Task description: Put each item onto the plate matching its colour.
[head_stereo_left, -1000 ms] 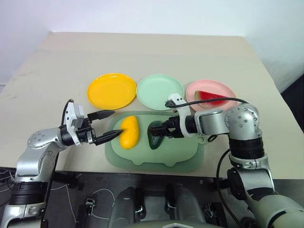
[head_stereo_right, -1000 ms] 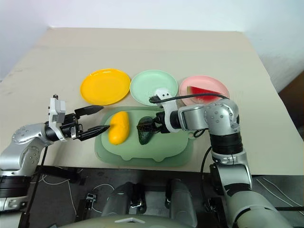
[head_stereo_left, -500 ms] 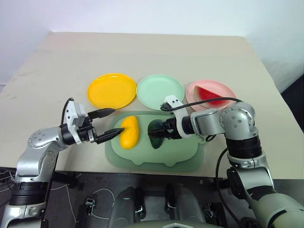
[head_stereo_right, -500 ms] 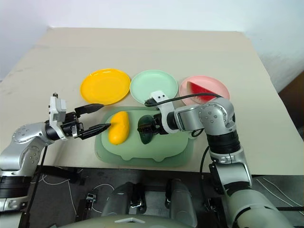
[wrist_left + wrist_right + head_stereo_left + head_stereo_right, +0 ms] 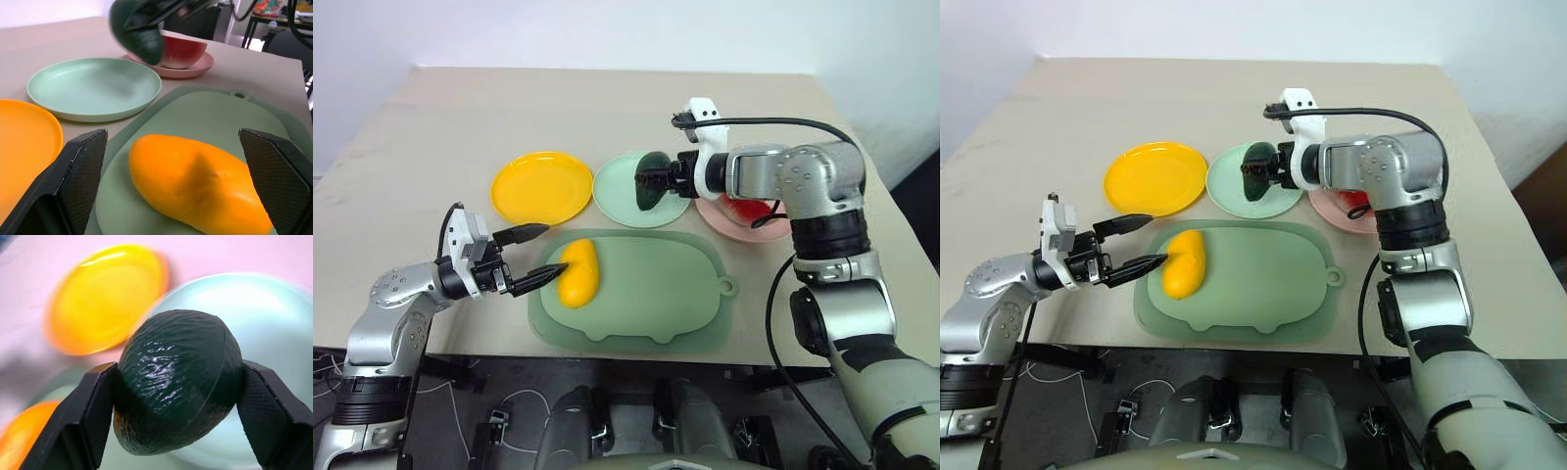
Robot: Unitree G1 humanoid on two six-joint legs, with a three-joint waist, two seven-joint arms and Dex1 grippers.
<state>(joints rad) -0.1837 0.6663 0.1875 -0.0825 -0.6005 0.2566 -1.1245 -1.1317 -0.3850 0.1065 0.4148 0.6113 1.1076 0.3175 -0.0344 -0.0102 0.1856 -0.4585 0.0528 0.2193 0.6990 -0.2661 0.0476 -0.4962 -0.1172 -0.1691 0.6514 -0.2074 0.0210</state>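
My right gripper [image 5: 652, 182] is shut on the dark green avocado [image 5: 178, 377] and holds it just above the mint green plate [image 5: 620, 194]. The yellow mango [image 5: 578, 273] lies on the left part of the pale green tray [image 5: 656, 294]. To the mango's left my left gripper [image 5: 548, 254] stands open, one fingertip at the fruit's left side. The watermelon wedge [image 5: 178, 51] rests on the pink plate [image 5: 724, 221], partly hidden behind my right arm. Left of the mint plate, the orange-yellow plate [image 5: 541, 186] holds nothing.
The three plates sit in a row behind the tray on a beige table [image 5: 607, 108]. A cable [image 5: 773, 122] loops over my right forearm. The tray's small tab [image 5: 729, 288] points right.
My right gripper closed on the avocado, lifted it off the tray and carried it back to above the mint green plate. The left arm has stayed still.
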